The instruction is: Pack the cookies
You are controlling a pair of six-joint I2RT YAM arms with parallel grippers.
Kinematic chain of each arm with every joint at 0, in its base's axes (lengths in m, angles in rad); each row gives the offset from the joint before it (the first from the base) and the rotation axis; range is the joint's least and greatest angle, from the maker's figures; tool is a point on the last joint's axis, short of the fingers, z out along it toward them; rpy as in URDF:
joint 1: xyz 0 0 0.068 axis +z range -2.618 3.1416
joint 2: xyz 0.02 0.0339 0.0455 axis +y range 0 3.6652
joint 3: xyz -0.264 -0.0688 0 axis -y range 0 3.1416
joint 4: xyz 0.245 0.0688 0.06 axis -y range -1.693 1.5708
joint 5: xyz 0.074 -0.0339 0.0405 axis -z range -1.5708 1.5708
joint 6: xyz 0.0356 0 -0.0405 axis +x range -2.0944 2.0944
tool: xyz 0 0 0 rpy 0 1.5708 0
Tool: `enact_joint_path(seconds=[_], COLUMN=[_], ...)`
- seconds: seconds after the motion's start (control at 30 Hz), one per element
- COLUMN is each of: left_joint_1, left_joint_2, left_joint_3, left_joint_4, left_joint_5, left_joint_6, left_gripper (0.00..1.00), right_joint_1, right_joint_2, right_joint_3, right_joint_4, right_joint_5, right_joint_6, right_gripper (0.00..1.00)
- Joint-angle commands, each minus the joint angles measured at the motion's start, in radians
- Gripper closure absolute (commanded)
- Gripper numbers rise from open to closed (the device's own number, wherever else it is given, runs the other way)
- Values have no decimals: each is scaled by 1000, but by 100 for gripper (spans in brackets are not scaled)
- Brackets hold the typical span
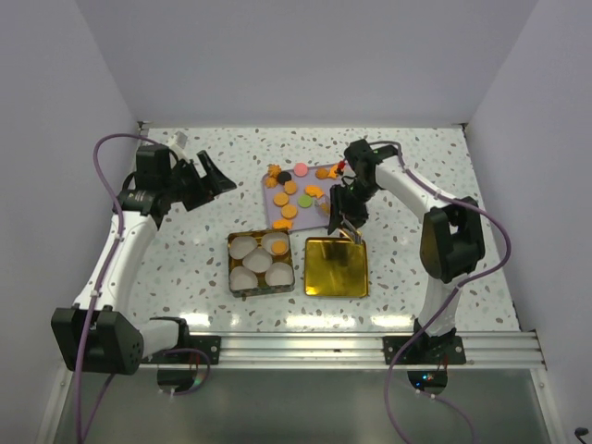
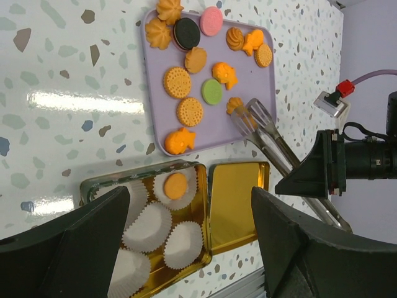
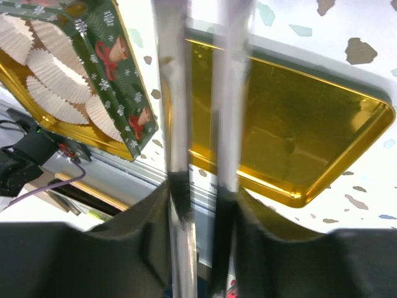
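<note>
Cookies (image 2: 177, 81) mostly lie on the lavender tray (image 2: 155, 105); one sits in the tin (image 3: 124, 81) among paper cups (image 2: 149, 226). The right gripper (image 3: 198, 198) is clamped on tongs (image 2: 273, 139), whose tips meet an orange piece at the tray's edge (pinched or not, I can't tell), presumably to lift without crushing. The left gripper (image 1: 208, 176) hangs spread wide, empty, well aside.

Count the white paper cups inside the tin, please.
5 paper cups, all in the tin: far left, far right holding one orange cookie, centre, near left, near right. None seems hidden.
</note>
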State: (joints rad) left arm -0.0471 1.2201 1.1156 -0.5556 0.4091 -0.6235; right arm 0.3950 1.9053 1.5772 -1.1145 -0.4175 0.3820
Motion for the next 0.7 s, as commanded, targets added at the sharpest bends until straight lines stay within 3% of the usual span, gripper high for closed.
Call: enact_joint_path(seconds=[0.0, 0.33, 0.47, 0.67], left_joint_1=[10, 10, 10, -28], left_joint_2=[9, 21, 38, 53], left_joint_3=[20, 20, -5, -11], left_joint_4=[42, 51, 92, 167], left_joint_5=[19, 33, 106, 184], left_joint_6=[31, 34, 21, 5], left_gripper=[16, 16, 15, 11], right_joint_1=[-5, -4, -4, -4], right_joint_2=[-18, 21, -20, -86], right_joint_3=[11, -152, -223, -151], right_joint_4=[18, 183, 238, 308], right_joint_5=[-70, -122, -159, -250], right_joint_6=[24, 95, 127, 196], right_gripper=[57, 55, 56, 58])
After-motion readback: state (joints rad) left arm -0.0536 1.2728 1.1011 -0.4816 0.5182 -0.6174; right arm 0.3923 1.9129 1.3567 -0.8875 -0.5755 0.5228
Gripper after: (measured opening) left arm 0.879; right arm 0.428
